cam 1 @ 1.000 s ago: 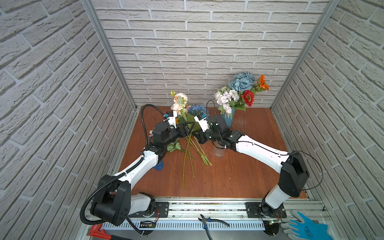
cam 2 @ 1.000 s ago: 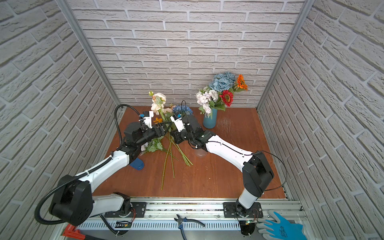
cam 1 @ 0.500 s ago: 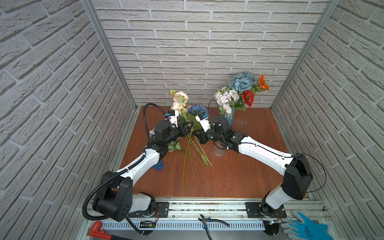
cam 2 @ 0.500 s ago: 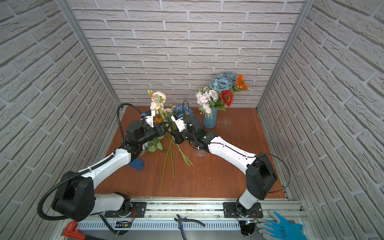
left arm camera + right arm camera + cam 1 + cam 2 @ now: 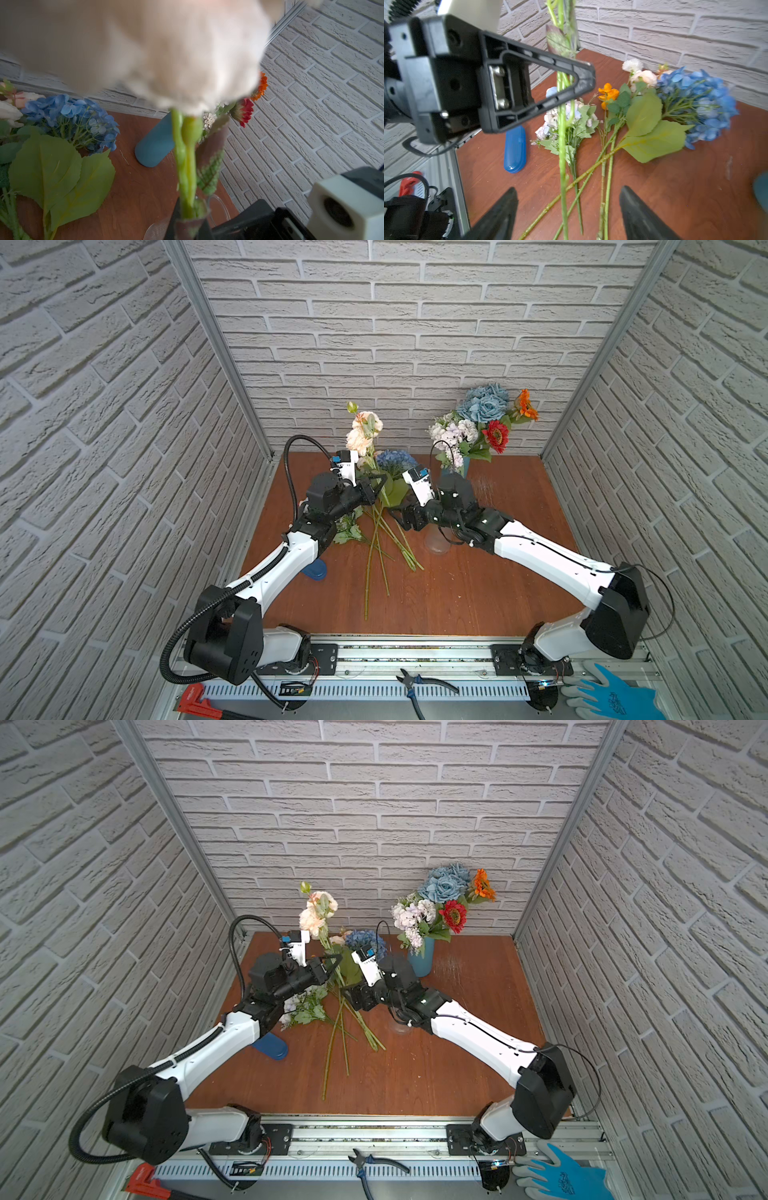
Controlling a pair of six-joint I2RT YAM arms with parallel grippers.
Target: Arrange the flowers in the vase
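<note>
Cream-white rose stem point(image 5: 365, 432) upright, clamped in left gripper point(image 5: 376, 489) above loose flowers point(image 5: 395, 460) lying on table point(image 5: 478, 585), left of blue vase point(image 5: 422, 965); right gripper point(image 5: 568, 188) spread wide, gripping nothing; print on blue glove point(image 5: 611, 695) too small to read.

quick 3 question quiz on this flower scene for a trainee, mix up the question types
1. True or false: the left gripper is shut on the cream rose stem and holds it upright.
2. Which bloom lies on the table? A: red daisy. B: blue hydrangea. C: dusty-blue rose.
3. Fill in the blank: the jaws of the right gripper stand ____.

Key: 1 true; 2 B; 3 open.
</note>
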